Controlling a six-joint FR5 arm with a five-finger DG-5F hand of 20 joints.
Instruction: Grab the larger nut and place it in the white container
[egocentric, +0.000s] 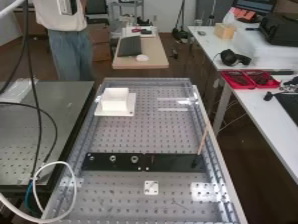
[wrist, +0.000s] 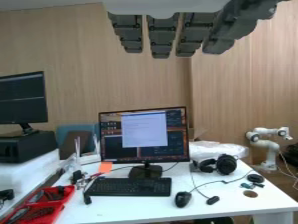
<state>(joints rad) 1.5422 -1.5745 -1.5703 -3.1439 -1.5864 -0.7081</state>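
Grey hand (wrist: 161, 36): fingers straight, slightly apart, in the wrist view.
Black bar (egocentric: 174, 163): flat across the perforated bench (egocentric: 133, 136), 3 small parts in a row on it.
Larger nut (egocentric: 113, 158): on the bar, between smaller nut (egocentric: 91, 158) and bearing (egocentric: 134, 159).
White container (egocentric: 115, 101): beyond the bar, on a flat white base (egocentric: 128, 112), towards the bench's far end.

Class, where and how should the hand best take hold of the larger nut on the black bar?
I would pinch the larger nut by its outer rim, coming from above. It is small and round, set on the flat black bar between the smaller nut and the bearing, so closing across the bar, not along the row, should avoid both neighbours.
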